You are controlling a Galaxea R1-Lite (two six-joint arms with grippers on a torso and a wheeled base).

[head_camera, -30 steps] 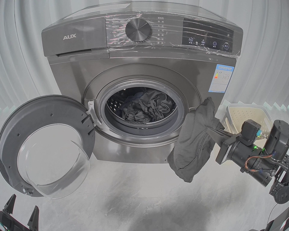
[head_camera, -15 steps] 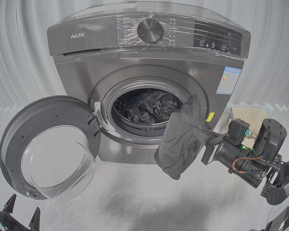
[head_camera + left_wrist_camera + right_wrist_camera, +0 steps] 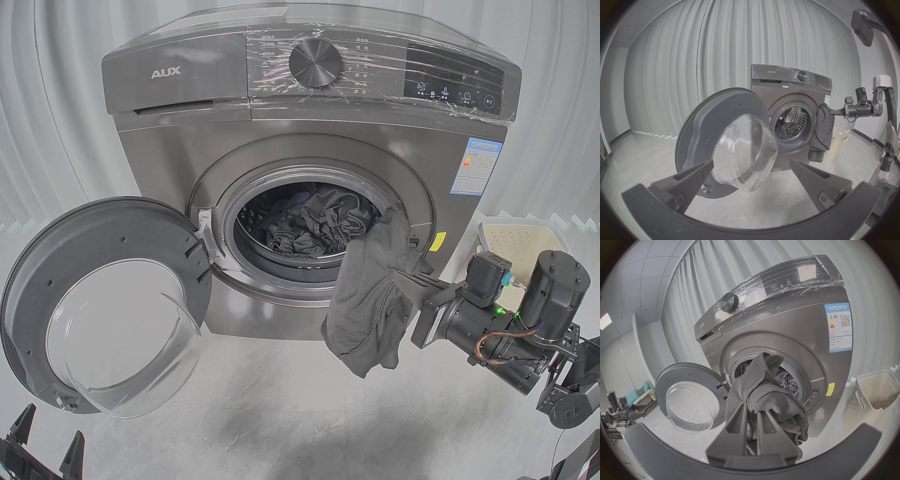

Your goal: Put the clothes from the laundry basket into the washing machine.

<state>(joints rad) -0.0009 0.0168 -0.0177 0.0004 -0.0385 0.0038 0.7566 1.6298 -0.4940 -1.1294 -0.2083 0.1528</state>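
The grey washing machine (image 3: 312,144) stands with its round door (image 3: 106,300) swung open to the left. Dark clothes (image 3: 315,222) lie inside the drum. My right gripper (image 3: 406,275) is shut on a dark grey garment (image 3: 369,294) that hangs in front of the drum opening's right rim. In the right wrist view the garment (image 3: 762,396) drapes over the closed fingers (image 3: 740,422). The cream laundry basket (image 3: 522,240) stands on the floor right of the machine. My left gripper (image 3: 44,440) is low at the near left, open and holding nothing (image 3: 750,175).
The open door (image 3: 725,137) with its clear bowl juts out over the floor on the left. Pale curtains line the walls behind the machine. Bare grey floor (image 3: 262,400) lies in front of the machine.
My right gripper has carried the garment leftward from beside the basket to the drum opening's right rim. The head camera has shifted slightly. The left gripper has moved slightly.
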